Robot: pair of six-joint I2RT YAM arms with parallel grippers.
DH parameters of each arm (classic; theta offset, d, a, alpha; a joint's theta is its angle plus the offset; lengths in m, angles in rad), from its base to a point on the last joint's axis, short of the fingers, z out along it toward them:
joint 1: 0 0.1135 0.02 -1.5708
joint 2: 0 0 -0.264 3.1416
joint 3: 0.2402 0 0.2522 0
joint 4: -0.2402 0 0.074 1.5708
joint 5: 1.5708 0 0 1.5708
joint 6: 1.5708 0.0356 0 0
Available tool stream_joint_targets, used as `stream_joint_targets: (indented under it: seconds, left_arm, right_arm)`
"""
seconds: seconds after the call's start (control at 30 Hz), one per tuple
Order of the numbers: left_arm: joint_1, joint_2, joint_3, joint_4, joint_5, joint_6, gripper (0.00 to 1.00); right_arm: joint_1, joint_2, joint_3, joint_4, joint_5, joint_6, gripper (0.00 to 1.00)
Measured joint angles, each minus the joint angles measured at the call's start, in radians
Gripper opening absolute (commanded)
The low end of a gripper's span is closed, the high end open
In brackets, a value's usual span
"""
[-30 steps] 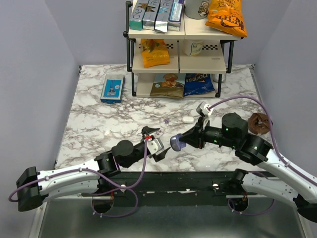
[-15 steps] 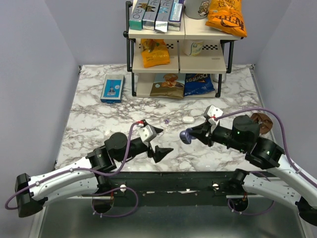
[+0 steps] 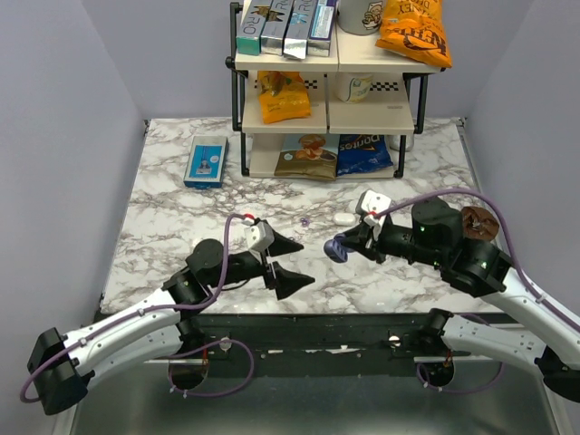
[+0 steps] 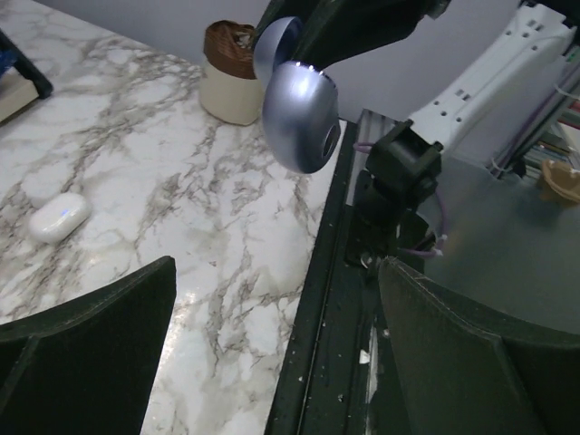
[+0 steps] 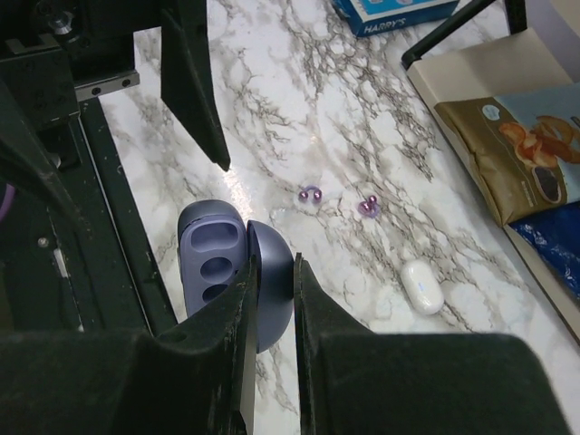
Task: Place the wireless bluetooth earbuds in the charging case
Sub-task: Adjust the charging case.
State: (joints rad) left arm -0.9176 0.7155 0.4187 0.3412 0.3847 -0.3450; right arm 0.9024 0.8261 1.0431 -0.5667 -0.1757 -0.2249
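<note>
My right gripper (image 3: 352, 243) (image 5: 275, 268) is shut on the lid of the charging case (image 3: 338, 248) (image 5: 212, 261), a bluish-purple oval shell hanging open above the table; its earbud wells look empty. Two small purple earbuds (image 5: 313, 194) (image 5: 368, 207) lie apart on the marble, beyond the case; the top view shows them only as a purple speck (image 3: 304, 220). My left gripper (image 3: 307, 263) (image 4: 276, 362) stands wide open just left of the case, pointing at it, with nothing between its fingers. Seen from the left wrist, the case (image 4: 299, 118) hangs up ahead.
A white oval pebble case (image 3: 343, 217) (image 5: 421, 286) lies on the marble near the earbuds. Behind stand a shelf rack (image 3: 326, 118) of snack bags, a blue box (image 3: 207, 161) at back left and a brown-topped cup (image 3: 476, 224) at right. A black rail (image 3: 362, 322) runs along the near table edge.
My right gripper carried the open case a little right and farther from the near edge. My left arm turned, bringing its open fingers to point right at the case.
</note>
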Motion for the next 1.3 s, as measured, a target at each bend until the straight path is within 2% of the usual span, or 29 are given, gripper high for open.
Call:
stream_joint_targets:
  seconds: [0.2,0.4,0.6,1.3]
  left_arm:
    - [0.007,0.157,0.108,0.039,0.189,0.019,0.85]
    - [0.008,0.233,0.156,0.029,0.280,0.071,0.79]
    - [0.008,0.258,0.163,0.025,0.313,0.126,0.69]
    - [0.008,0.278,0.163,0.061,0.332,0.159,0.55]
  right_arm:
    - [0.087,0.027,0.003,-0.011,0.014,-0.042,0.01]
    - [0.132,0.030,-0.015,-0.011,0.037,-0.054,0.01]
    - [0.142,0.032,-0.030,-0.006,0.041,-0.056,0.01]
    - [0.145,0.072,-0.031,-0.002,0.041,-0.055,0.01]
